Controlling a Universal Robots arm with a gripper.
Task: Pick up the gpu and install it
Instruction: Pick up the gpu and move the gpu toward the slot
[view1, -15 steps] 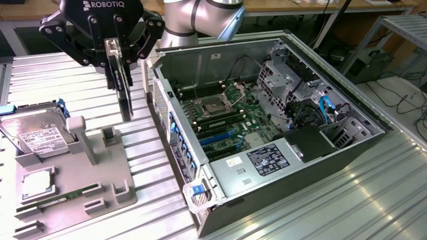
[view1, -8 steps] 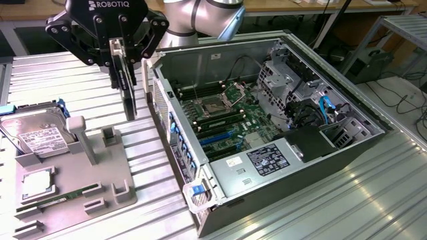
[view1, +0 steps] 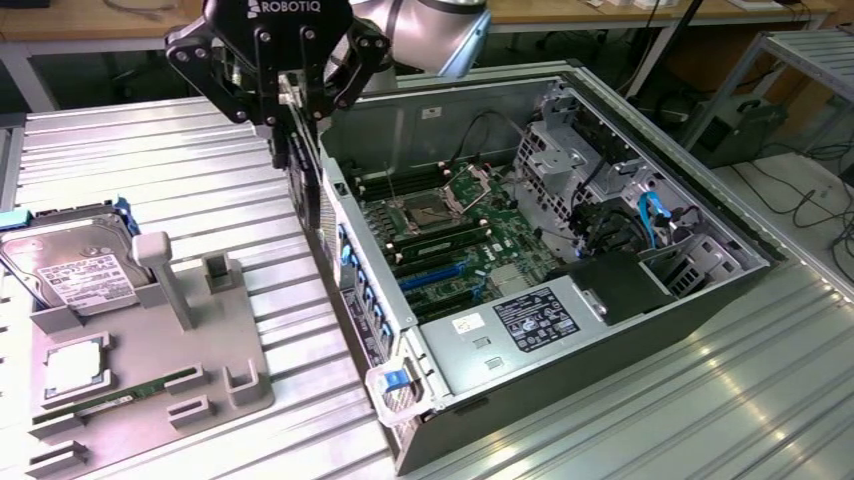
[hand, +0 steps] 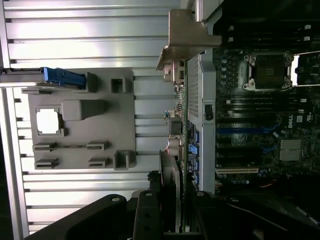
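The gpu (view1: 299, 175) hangs edge-on from my gripper (view1: 291, 125), which is shut on its top edge. It hovers just outside the rear wall of the open computer case (view1: 694, 300), on the exterior view's left, above the table. In the wrist view the gpu (hand: 178, 150) runs away from my gripper (hand: 175, 217) as a thin green card. Its fan side faces the grey tray, and its silver end bracket (hand: 187, 37) is at the far end. The motherboard (view1: 454, 235) lies inside the case, with blue and black expansion slots (hand: 245, 131) bare.
A grey holder tray (view1: 147, 370) lies on the ribbed metal table at the exterior view's left. It carries a hard drive (view1: 74, 270), a square processor (view1: 74, 365) and a memory stick (view1: 120, 395). Cables and drive cages (view1: 627, 200) crowd the case's far side.
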